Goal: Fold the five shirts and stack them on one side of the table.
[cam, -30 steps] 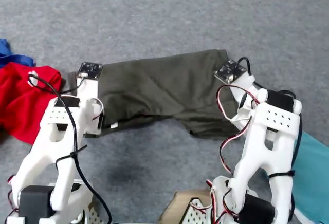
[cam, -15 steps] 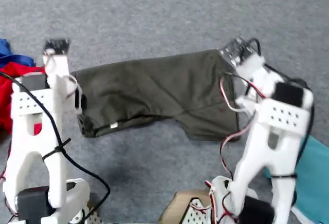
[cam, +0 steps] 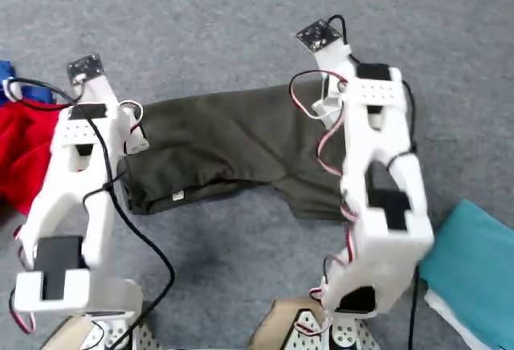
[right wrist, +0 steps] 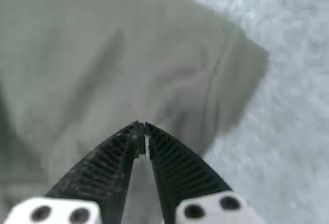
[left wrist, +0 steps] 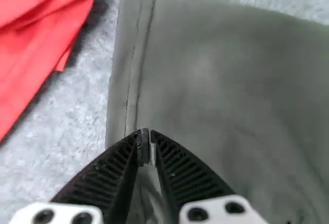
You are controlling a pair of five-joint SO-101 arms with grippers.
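White printed shell on the left arm [cam: 79, 175], row of small holes [cam: 77, 128] across the upper link, black servo block [cam: 55, 258] near the base, thin black cable [cam: 136, 229] trailing off its side. The right arm [cam: 377, 165] has the same white shell, a black servo [cam: 390, 209], and red, black and white wires [cam: 324, 137] looped along it. Small grey circuit board [cam: 85, 67] at each far tip. Left gripper [left wrist: 144, 141]: black fingers [left wrist: 108, 172], ribbed inner faces, white mount with dark round screw holes [left wrist: 43, 217]. Right gripper [right wrist: 141, 131]: same build.
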